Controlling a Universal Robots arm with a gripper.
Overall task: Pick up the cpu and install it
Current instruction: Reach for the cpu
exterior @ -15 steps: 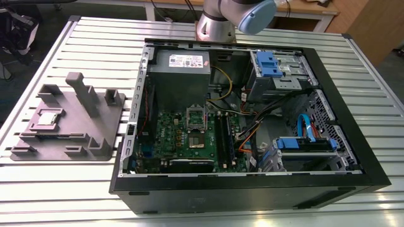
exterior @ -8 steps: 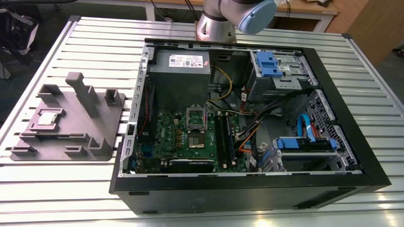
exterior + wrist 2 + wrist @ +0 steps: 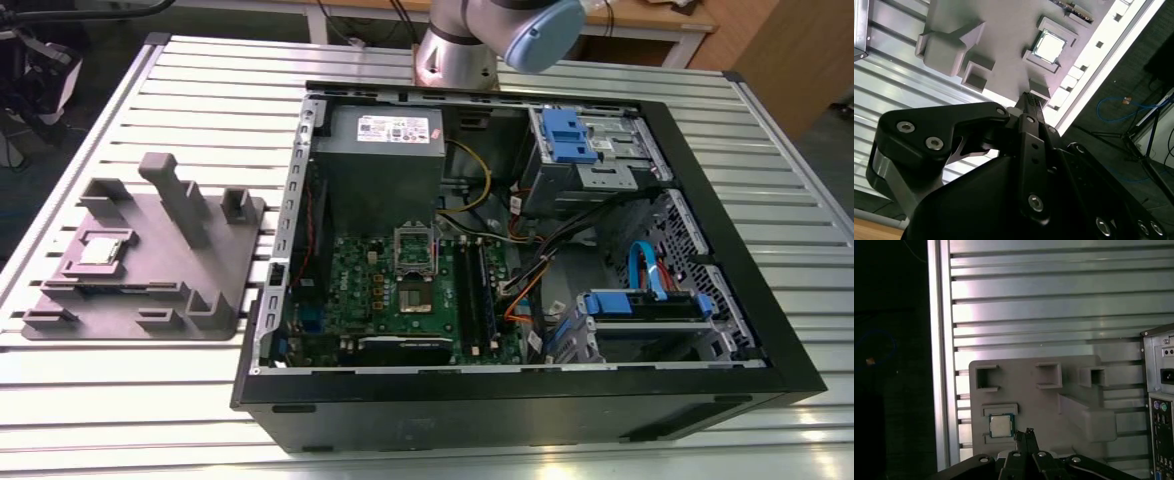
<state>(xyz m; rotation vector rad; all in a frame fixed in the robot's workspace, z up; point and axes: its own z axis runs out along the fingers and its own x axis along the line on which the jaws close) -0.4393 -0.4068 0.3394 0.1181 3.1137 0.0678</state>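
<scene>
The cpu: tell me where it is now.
The small silvery-grey square cpu lies in a recess of the grey plastic fixture, at the exterior view's left, beside the open black computer case.

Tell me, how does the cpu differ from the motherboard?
The cpu is a small silvery square; the motherboard is green and far larger. The cpu rests in a recess of the grey fixture on the table, outside the case; the motherboard sits inside that open case. Both lie flat, face up.
</scene>
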